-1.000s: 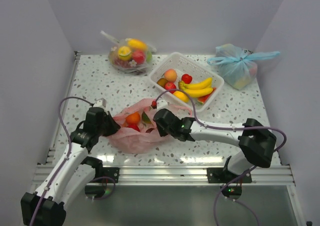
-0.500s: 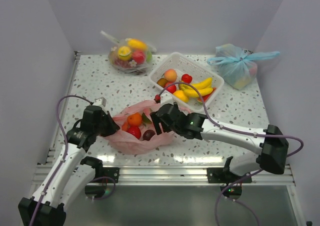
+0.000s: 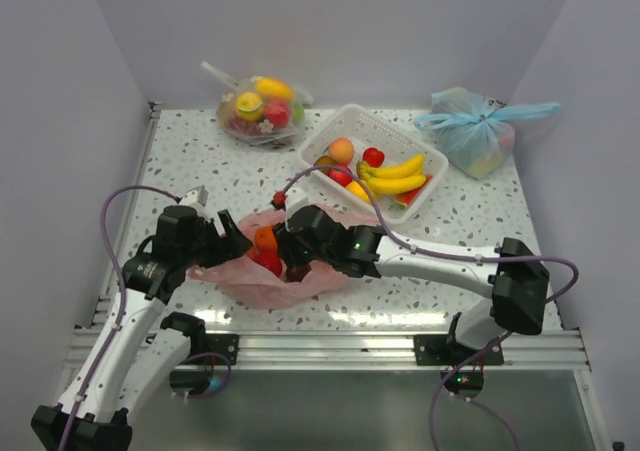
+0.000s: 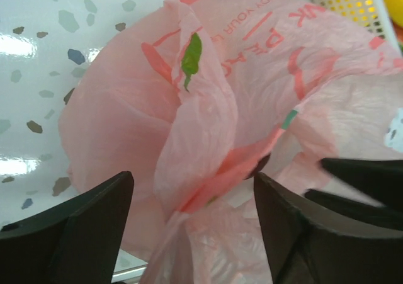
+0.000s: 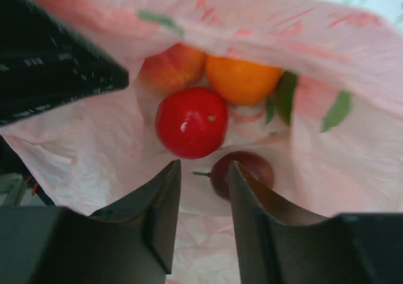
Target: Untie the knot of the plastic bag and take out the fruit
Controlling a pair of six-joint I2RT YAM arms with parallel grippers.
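The pink bag point(image 3: 255, 283) is thin, crinkled and see-through, printed with red lettering and green leaves. It lies slumped with its mouth open near the front of the table point(image 3: 180, 161), between the two arms.

The left gripper point(image 3: 232, 237) is at the bag's left rim. In the left wrist view its fingers point(image 4: 94, 215) are spread wide, and a gathered fold of the film runs down between them without filling the gap. The right gripper point(image 3: 290, 251) reaches into the mouth from the right. In its own view the fingers point(image 5: 157, 215) stand a narrow gap apart with nothing between them, just above the fruit.

The front rail point(image 3: 330, 346) runs close below the bag. Open tabletop lies to the left and behind, up to the clear bag point(image 3: 258, 109) at the back. The white basket point(image 3: 400, 132) sits near the pink bag's back right, and the light blue bag point(image 3: 475, 131) is in the far right corner.

Inside the pink bag are a red apple point(image 5: 191, 121), an orange point(image 5: 242, 76), a peach-coloured fruit point(image 5: 173, 67) and a dark red fruit point(image 5: 249, 170), all bunched together. The basket holds bananas point(image 3: 395, 176) and several small round fruits. The clear bag also holds fruit.
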